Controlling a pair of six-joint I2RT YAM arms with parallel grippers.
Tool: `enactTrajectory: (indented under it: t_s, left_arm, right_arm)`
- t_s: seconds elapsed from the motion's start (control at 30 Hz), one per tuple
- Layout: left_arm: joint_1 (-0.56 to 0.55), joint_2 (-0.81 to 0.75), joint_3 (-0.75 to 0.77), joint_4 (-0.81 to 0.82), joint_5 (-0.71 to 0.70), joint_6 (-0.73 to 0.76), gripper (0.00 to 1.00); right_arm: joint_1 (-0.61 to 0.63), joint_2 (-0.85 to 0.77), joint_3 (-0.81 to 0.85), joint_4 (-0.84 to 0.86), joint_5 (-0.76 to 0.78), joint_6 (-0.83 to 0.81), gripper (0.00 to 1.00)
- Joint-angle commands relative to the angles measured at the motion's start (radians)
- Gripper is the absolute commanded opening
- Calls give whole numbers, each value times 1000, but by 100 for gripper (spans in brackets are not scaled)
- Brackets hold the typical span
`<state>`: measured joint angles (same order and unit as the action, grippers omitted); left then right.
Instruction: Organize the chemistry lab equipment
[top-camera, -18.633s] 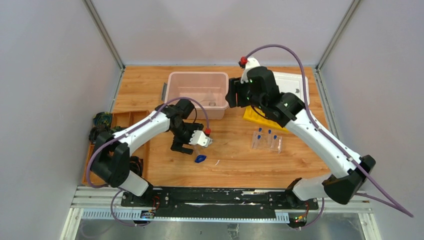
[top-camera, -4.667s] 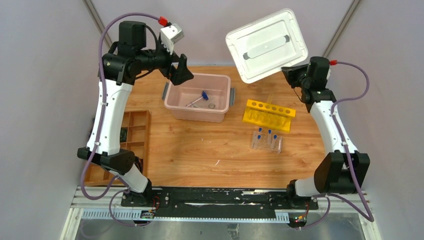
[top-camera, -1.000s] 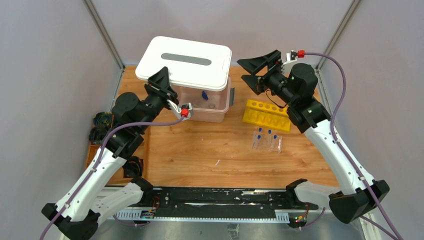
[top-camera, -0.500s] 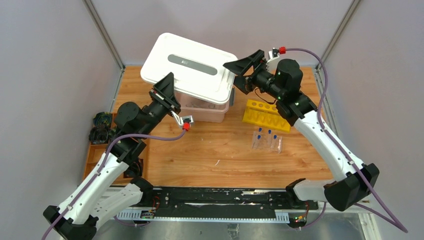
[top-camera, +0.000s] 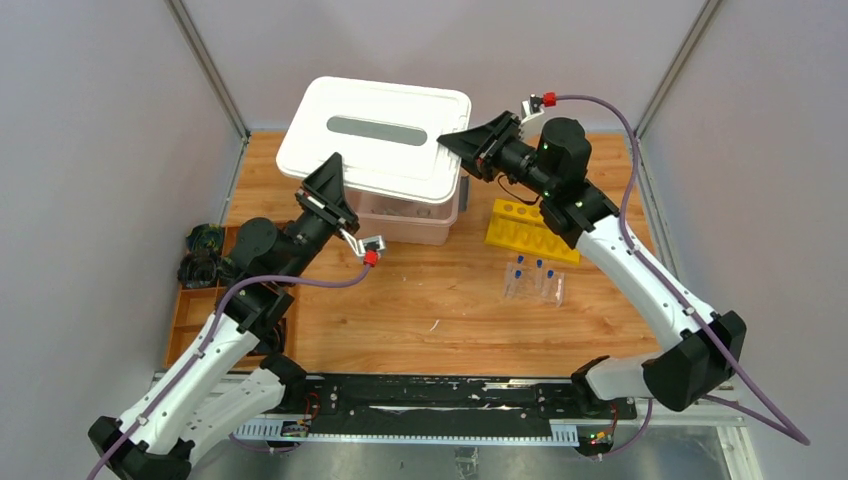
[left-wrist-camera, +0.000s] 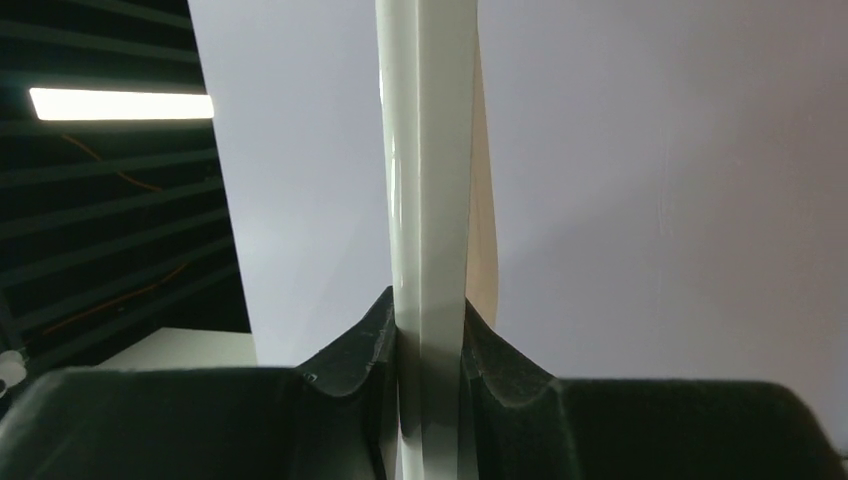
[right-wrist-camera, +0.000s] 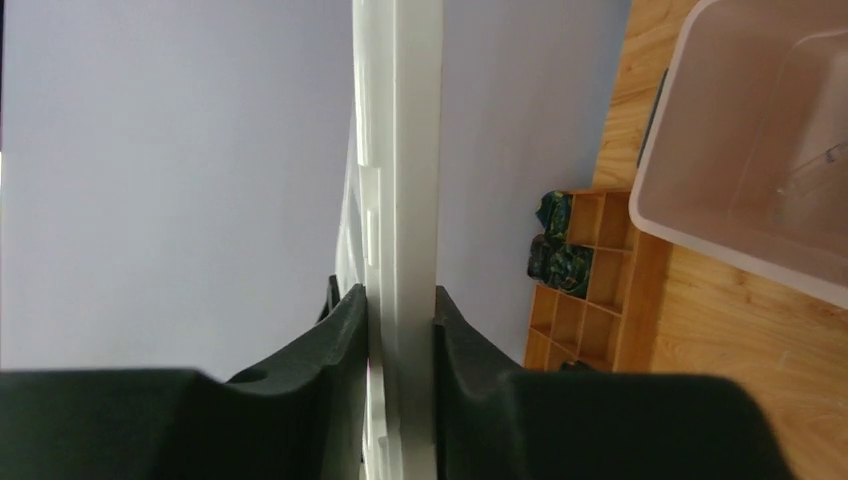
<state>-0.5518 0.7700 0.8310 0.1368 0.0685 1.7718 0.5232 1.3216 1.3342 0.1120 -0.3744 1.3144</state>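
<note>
The white rectangular lid (top-camera: 375, 135) hovers over the pink bin (top-camera: 410, 222), held at both ends. My left gripper (top-camera: 328, 188) is shut on its near-left edge. In the left wrist view the lid's edge (left-wrist-camera: 428, 180) stands clamped at my left gripper (left-wrist-camera: 428, 312). My right gripper (top-camera: 467, 143) is shut on the lid's right edge, shown as the lid rim (right-wrist-camera: 405, 150) at my right gripper (right-wrist-camera: 400, 300). A yellow tube rack (top-camera: 535, 232) and a clear rack with blue-capped tubes (top-camera: 533, 280) stand on the table to the right. The lid hides most of the bin's contents.
A wooden compartment tray (top-camera: 195, 305) lies at the table's left edge, also seen as the wooden tray (right-wrist-camera: 590, 300) in the right wrist view. The pink bin's wall (right-wrist-camera: 700, 190) shows there too. Grey enclosure walls close in the back and both sides.
My right gripper has moved in and closed on the lid's right edge. The lid has shifted slightly and sits more level above the bin, with the left gripper now closed on it too.
</note>
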Motion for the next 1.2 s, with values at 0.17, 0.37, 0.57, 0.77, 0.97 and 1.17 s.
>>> enactTrajectory:
  t_s: [0.17, 0.37, 0.57, 0.77, 0.97, 1.17]
  left_arm:
    - [-11, 60, -79, 4, -124, -47, 100]
    - [-11, 103, 126, -649, -149, -279, 100]
    - [-11, 37, 109, -833, -30, -402, 100]
    - [93, 219, 383, -984, 66, -806, 100]
    - [303, 402, 633, -1054, 236, -1095, 100]
    - [409, 510, 710, -1052, 260, -1232, 99]
  right_arm:
    - [-27, 86, -35, 210, -45, 64, 4]
    - [-102, 159, 29, 109, -92, -43, 4]
    - [-164, 258, 28, 170, -151, -4, 4]
    - [-175, 318, 1, 263, -196, 36, 3]
    - [-179, 348, -33, 341, -225, 78, 3]
    - [-179, 383, -52, 402, -248, 111, 4]
